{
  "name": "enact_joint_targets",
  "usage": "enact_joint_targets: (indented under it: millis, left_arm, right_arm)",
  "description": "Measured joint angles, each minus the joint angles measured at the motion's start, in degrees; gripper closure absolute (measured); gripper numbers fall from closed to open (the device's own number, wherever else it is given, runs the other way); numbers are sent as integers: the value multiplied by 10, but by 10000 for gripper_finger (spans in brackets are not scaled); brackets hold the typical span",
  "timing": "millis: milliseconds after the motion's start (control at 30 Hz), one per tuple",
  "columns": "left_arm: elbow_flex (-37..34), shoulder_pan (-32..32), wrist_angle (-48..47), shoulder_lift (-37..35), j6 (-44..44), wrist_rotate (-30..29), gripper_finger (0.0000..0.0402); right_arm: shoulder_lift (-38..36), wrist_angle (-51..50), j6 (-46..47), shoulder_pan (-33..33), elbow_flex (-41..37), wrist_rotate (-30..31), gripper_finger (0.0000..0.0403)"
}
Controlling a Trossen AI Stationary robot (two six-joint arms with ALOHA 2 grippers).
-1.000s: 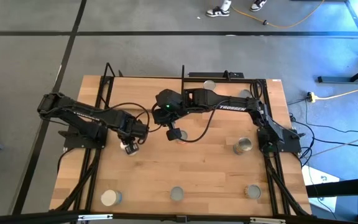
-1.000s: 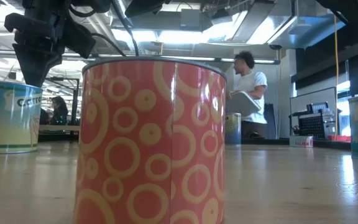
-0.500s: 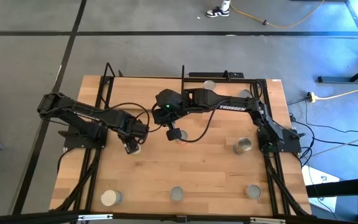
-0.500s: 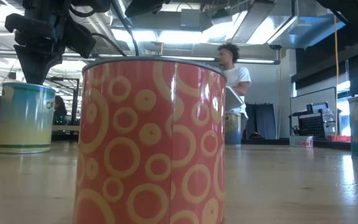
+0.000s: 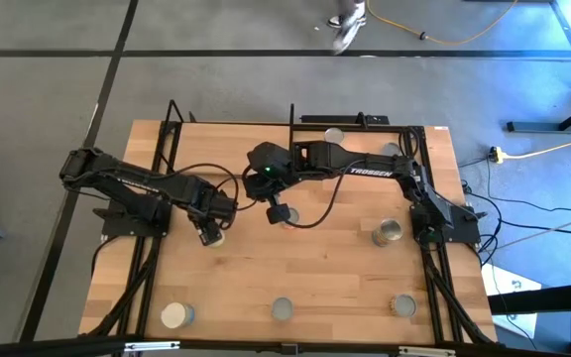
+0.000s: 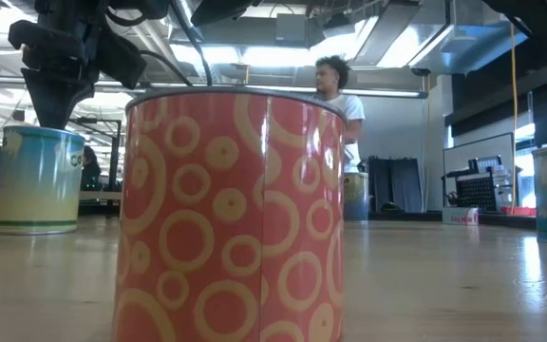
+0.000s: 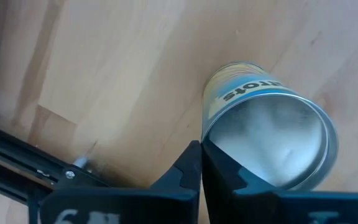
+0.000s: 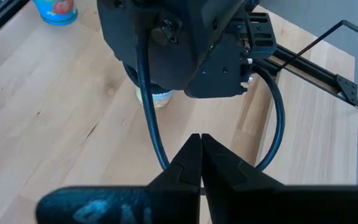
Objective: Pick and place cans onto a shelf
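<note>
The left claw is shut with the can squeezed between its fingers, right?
Not quite. The left claw is shut, but the can sits beside its closed fingers, not between them. The left wrist view shows this.

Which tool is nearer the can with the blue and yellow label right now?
Left. The left tool is shut right beside the can, empty. The right tool hangs farther off, toward the table's middle.

Bright ceiling panels [image 6: 283, 38] wash the room in cool light. The orange-ringed can [image 6: 235, 214] right at the lens is soft, its sides bowed. Beyond the left gripper's [image 7: 201, 163] closed jaws, the can lid [image 7: 272, 146] shows a dull, hazy sheen.
</note>
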Motion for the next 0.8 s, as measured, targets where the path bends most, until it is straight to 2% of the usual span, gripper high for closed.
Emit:
enact_joint_targets:
  millis: [300,800]
  left_arm:
    - [0,0,0,-2,0,39,401]
    - [28,20,-7,-2,11,63,401]
  right_arm:
    - [-27,-1,0,0,0,0,393]
    - [-78,-27,-1,-1,0,1,393]
